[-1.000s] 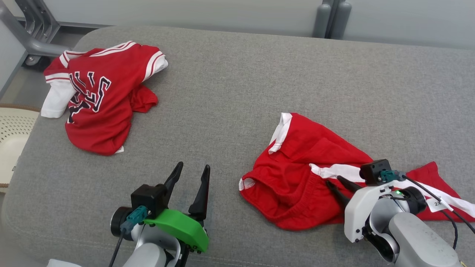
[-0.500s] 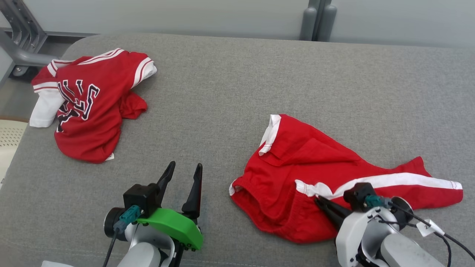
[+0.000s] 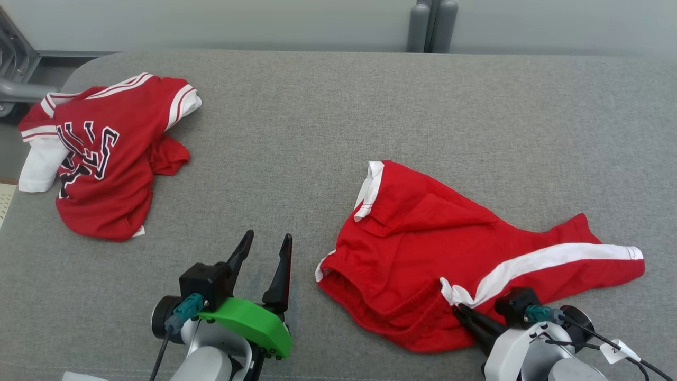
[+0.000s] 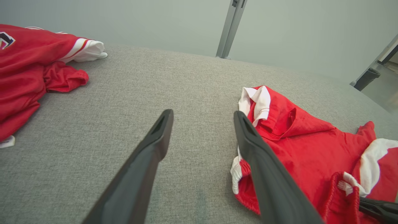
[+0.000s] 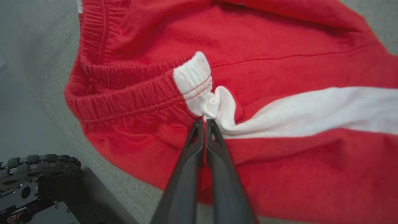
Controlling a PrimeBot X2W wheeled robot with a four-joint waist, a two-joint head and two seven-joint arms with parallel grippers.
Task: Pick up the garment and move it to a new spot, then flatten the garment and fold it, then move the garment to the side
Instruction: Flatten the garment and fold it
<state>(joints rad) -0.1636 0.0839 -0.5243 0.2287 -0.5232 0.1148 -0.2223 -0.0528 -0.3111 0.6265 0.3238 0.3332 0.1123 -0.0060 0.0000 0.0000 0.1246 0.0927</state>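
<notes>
The garment, red shorts (image 3: 423,248) with a white side stripe, lies crumpled on the grey padded surface (image 3: 317,132), right of centre. My right gripper (image 3: 457,308) is shut on the white patch of the elastic waistband, which bunches at the fingertips in the right wrist view, where the right gripper (image 5: 204,120) pinches the shorts (image 5: 279,46). My left gripper (image 3: 268,238) stands open over bare grey fabric, left of the shorts and apart from them. In the left wrist view the left gripper (image 4: 202,114) has the shorts (image 4: 295,146) to its right.
A red jersey (image 3: 100,174) with white trim and dark lettering lies crumpled at the far left, also visible as the jersey (image 4: 21,62). Grey posts (image 3: 429,26) stand behind the far edge. A metal frame (image 3: 16,74) sits off the left corner. The robot's wheel (image 5: 37,165) is below the near edge.
My right gripper has closed on the white waistband patch and drawn back toward the near edge, dragging the shorts. The head camera has shifted. The left gripper stays open.
</notes>
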